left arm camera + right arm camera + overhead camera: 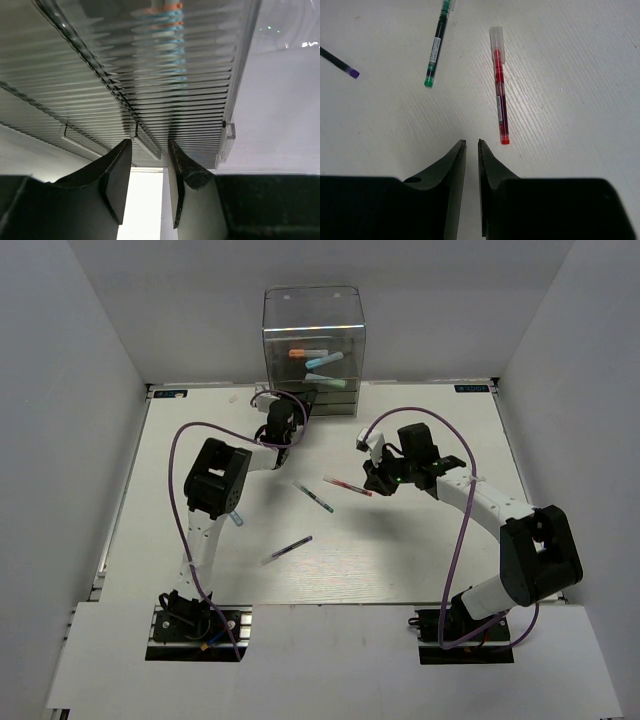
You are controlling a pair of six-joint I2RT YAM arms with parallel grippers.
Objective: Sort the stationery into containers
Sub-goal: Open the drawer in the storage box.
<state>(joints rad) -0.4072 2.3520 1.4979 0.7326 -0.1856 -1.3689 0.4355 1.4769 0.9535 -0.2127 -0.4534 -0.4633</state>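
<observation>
I'm seeing the left gripper (150, 144) straddling a small handle on the tall clear ribbed plastic drawer box (315, 335), jaws parted; I cannot tell whether it's pinching. Through the ribs, the pale markers (322, 361) inside are smearing into orange and blue streaks. The right gripper (471, 142) is hovering barely parted and empty, just beside the clear-capped red pen (500, 85) lying on the white table (570, 75).

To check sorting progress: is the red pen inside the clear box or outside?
Outside. The red pen lies flat on the table, just ahead of the right gripper, untouched.
</observation>
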